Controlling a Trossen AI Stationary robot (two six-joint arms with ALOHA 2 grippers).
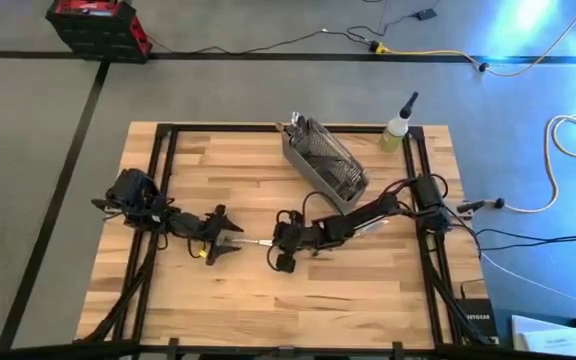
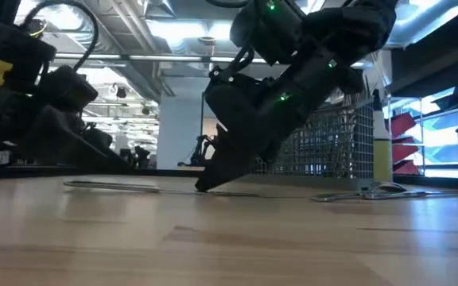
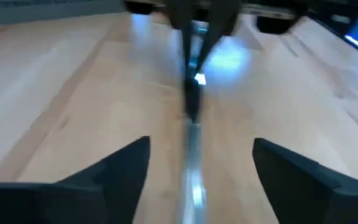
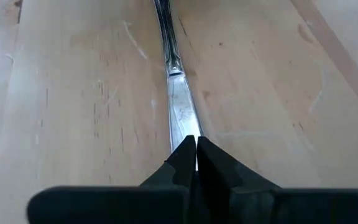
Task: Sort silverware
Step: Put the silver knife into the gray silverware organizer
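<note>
One slim piece of silverware lies on the wooden table, between my two grippers. My right gripper is shut on the end nearest it; the low view shows its tip down at the table top. From the left, my left gripper stands open. Its two fingers are on either side of the piece's other end and do not touch it. More silverware lies flat on the table under the right arm. My right gripper pinches the flat, blade-like end of the piece between its two fingertips. The fingers slant down from the table's right side and lie along the piece. The piece stretches away toward the left gripper, resting on the table.
A gray wire-mesh basket stands at the back centre, slanting across the table. A small bottle with a dark nozzle is at the back right corner. Bare wood lies along the near edge.
</note>
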